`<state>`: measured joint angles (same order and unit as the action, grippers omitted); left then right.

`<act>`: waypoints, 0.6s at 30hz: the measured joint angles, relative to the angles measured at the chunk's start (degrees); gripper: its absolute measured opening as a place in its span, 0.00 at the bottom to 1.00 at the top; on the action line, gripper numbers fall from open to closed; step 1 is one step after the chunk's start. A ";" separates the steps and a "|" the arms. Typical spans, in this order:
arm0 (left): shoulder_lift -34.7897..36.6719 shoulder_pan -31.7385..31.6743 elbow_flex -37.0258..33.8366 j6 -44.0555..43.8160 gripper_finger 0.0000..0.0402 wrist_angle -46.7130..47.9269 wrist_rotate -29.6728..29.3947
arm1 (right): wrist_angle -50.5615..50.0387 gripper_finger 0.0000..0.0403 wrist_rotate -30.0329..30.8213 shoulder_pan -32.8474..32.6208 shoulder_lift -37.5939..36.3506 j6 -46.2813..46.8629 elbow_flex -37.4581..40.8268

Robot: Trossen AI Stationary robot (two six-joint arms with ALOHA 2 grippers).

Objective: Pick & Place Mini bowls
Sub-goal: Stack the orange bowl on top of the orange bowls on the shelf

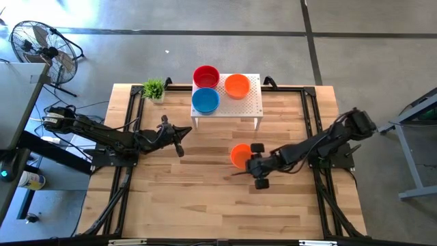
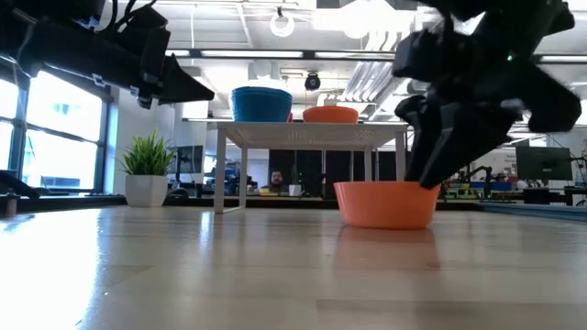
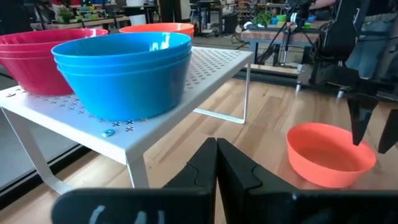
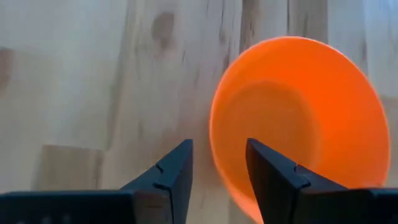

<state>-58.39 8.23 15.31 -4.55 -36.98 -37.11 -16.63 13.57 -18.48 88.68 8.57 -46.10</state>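
The pale wooden table (image 1: 205,198) fills the high view, with the white stand (image 1: 249,109) at top centre carrying red (image 1: 206,75), blue (image 1: 205,100) and orange (image 1: 237,85) bowls. My right gripper (image 4: 219,167) hangs open astride the near rim of a lone orange bowl (image 1: 240,155) at centre-right; my left gripper (image 3: 216,163) waits pressed together at centre-left. My worry: closing on so thin a rim could tip or skid the light bowl away.

Glossy smooth plastic mini bowls (image 3: 124,68), white perforated metal stand (image 3: 205,68), pale wood-grain table (image 1: 205,198) with sheen.
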 joint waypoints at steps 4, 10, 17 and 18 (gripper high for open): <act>0.00 0.00 0.00 0.01 0.01 0.36 -0.01 | -0.18 0.31 0.21 0.78 4.01 -3.63 -1.33; 0.00 0.00 0.00 -0.18 0.01 -0.39 0.53 | -1.25 0.16 -1.46 1.62 8.03 -5.25 -3.68; 0.02 -1.94 0.00 -0.53 0.00 -0.55 7.58 | -5.89 0.02 -3.34 2.26 7.03 -6.10 -10.05; 0.02 -3.06 0.00 -1.24 0.00 -0.35 10.01 | -7.12 0.01 -4.00 2.50 6.74 -6.14 -11.72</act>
<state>-58.37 5.17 15.31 -5.78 -37.33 -27.10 -23.75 9.57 -15.98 95.42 2.43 -57.82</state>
